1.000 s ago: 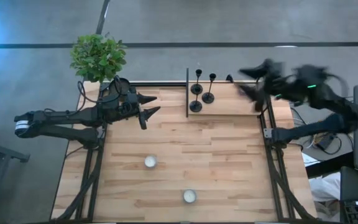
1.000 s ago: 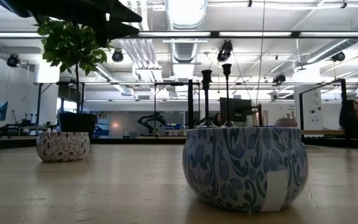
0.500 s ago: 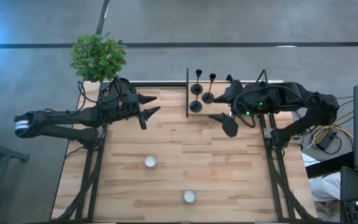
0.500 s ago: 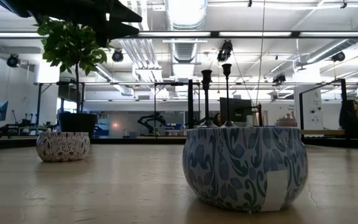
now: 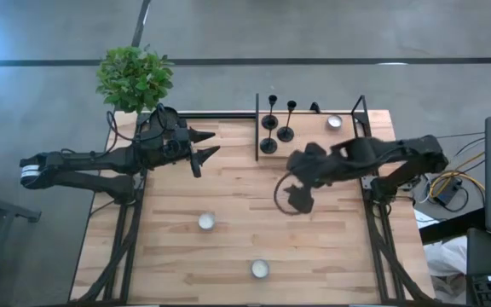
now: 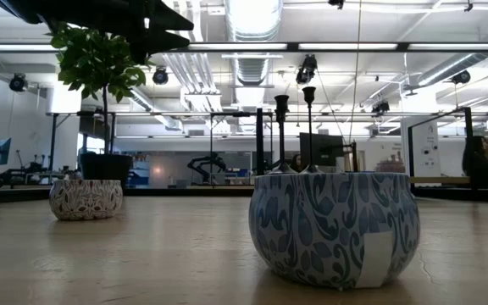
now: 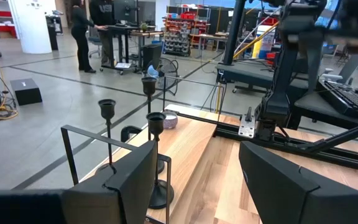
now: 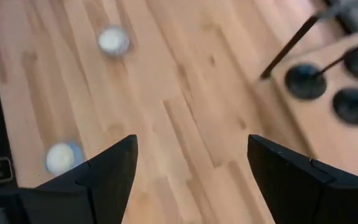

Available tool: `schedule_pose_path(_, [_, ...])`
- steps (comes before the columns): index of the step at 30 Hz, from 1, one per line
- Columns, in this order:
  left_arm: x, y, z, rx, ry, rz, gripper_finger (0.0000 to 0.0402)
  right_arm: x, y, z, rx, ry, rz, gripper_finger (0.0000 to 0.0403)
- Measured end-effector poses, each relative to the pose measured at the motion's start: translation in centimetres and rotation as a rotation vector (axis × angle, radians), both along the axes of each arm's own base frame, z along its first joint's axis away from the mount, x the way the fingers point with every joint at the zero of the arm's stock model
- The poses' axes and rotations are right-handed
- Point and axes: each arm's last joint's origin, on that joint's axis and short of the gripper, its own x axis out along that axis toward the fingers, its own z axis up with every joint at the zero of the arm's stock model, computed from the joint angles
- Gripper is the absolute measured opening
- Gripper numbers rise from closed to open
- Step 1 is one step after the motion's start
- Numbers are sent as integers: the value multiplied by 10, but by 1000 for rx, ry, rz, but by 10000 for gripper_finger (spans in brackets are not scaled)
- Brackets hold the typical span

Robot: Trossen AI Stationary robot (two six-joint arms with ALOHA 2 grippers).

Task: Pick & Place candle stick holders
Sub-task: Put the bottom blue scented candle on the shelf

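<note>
Hovering over mid-table, right gripper: fingers spread, empty, probably poised to reach. Left gripper: parted, empty, waiting at far left. Candle stick holders: three, upright, clustered on far shelf beside a black frame, untouched.

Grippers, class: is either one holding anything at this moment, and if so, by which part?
Nothing is held. The left gripper hangs open near the table's far left; the right gripper is open over bare wood. All three candle stick holders stand untouched.
</note>
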Motion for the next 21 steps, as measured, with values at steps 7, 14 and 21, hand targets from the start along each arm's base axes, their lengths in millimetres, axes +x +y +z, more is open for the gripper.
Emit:
schedule_pose_path(7, [0, 0, 0, 0, 0, 0, 236, 21, 21, -45, 94, 175, 60, 294])
schedule_pose_path(14, [0, 0, 0, 0, 0, 0, 236, 45, 51, -87, 87, 333, 274, 299])
schedule_pose_path(21, [0, 0, 0, 0, 0, 0, 236, 68, 77, -113, 70, 299, 358, 303])
